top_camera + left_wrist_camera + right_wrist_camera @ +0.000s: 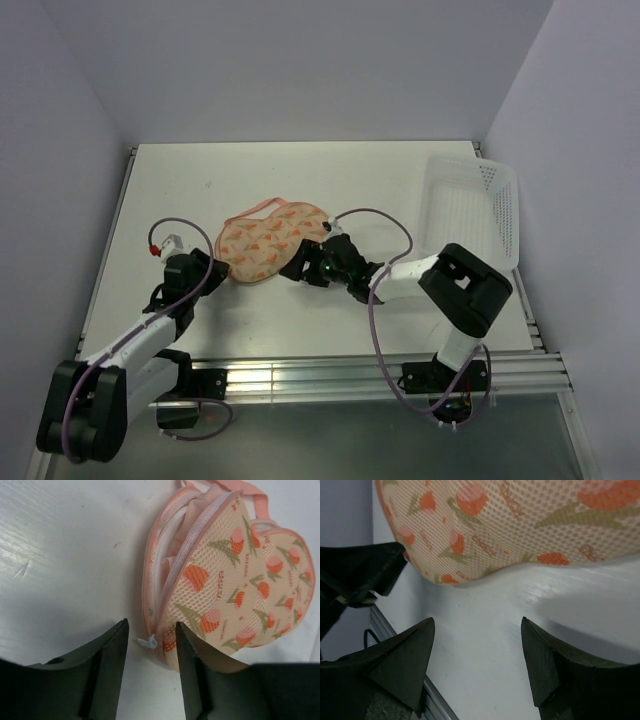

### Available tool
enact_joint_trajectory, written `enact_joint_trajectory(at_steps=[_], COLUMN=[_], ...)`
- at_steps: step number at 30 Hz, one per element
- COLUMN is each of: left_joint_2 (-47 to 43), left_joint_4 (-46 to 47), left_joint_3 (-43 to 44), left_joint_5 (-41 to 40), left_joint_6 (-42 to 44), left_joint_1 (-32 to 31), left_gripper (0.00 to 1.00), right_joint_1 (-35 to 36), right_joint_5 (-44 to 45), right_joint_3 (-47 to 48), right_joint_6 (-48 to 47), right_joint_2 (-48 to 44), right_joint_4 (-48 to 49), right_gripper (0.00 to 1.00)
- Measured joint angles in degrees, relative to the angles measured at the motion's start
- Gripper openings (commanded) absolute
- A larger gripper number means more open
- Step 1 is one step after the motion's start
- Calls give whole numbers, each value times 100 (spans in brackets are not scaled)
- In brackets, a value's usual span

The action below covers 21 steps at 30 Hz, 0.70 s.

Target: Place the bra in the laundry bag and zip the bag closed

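**Peach mesh pouch, zip not yet drawn**

The laundry bag (268, 243) lies near the middle of the tabletop (300, 170), a little toward the left edge. Its seam gapes on the side facing the left arm. Pale pink fabric, apparently the bra (192, 510), shows inside the gap.

The left gripper (150, 630) has its fingers spread either side of the small white zipper pull (148, 642) and grips nothing. The right gripper (477, 625), likewise spread and empty, hovers low over bare table just beside the bag's opposite side. A white perforated basket (490, 200) sits at the right edge.

Zipping looks to be the step in hand. The left fingers should close squarely on the pull, not the pink trim, then follow the seam's curve. The right gripper should pin the pouch so it cannot slide, and the pink fabric should stay clear of the teeth.
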Motion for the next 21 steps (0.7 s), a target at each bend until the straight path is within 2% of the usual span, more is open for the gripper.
enact_joint_trajectory(at_steps=[1, 2, 4, 5, 7, 8, 11, 14, 16, 17, 18, 19, 20, 21], left_joint_2=[192, 376, 645, 734, 798, 800, 769, 656, 645, 695, 776, 901, 1049, 1287], left_joint_4=[85, 177, 356, 420, 525, 588, 807, 1049, 1239, 1370, 1475, 1591, 1733, 1908], left_joint_3=[31, 59, 76, 76, 76, 72, -9, -260, -435, -516, -540, -544, -542, -509], left_joint_5=[0, 2, 4, 7, 11, 20, 87, 122, 146, 105, 94, 79, 2, -28], left_joint_6=[39, 52, 90, 101, 101, 101, 61, -175, -407, -573, -708, -848, -968, -1130], left_joint_1=[0, 0, 0, 0, 0, 0, -39, -374, -763, -1062, -1276, -1517, -1753, -2015], left_gripper=[42, 33, 24, 16, 9, 5, 2, 3, 3, 4, 8, 15, 35, 40], right_joint_1=[7, 7, -24, -57, -177, -271, -671, -1196, -1480, -1626, -1729, -1779, -1805, -1803], right_joint_5=[42, 72, 160, 179, 195, 208, 201, 103, 37, 26, 9, -13, -39, -76], right_joint_3=[70, 151, 291, 374, 509, 564, 715, 1040, 1340, 1534, 1655, 1690, 1679, 1615], right_joint_6=[81, 157, 251, 291, 348, 361, 282, -33, -352, -540, -710, -852, -973, -1047], right_joint_2=[98, 192, 367, 463, 627, 686, 774, 774, 765, 745, 699, 634, 514, 361], right_joint_4=[107, 173, 282, 328, 382, 387, 337, 74, -234, -476, -658, -774, -909, -1010], right_gripper=[75, 73, 70, 67, 65, 56, 51, 57, 66, 74, 76, 80, 83, 84])
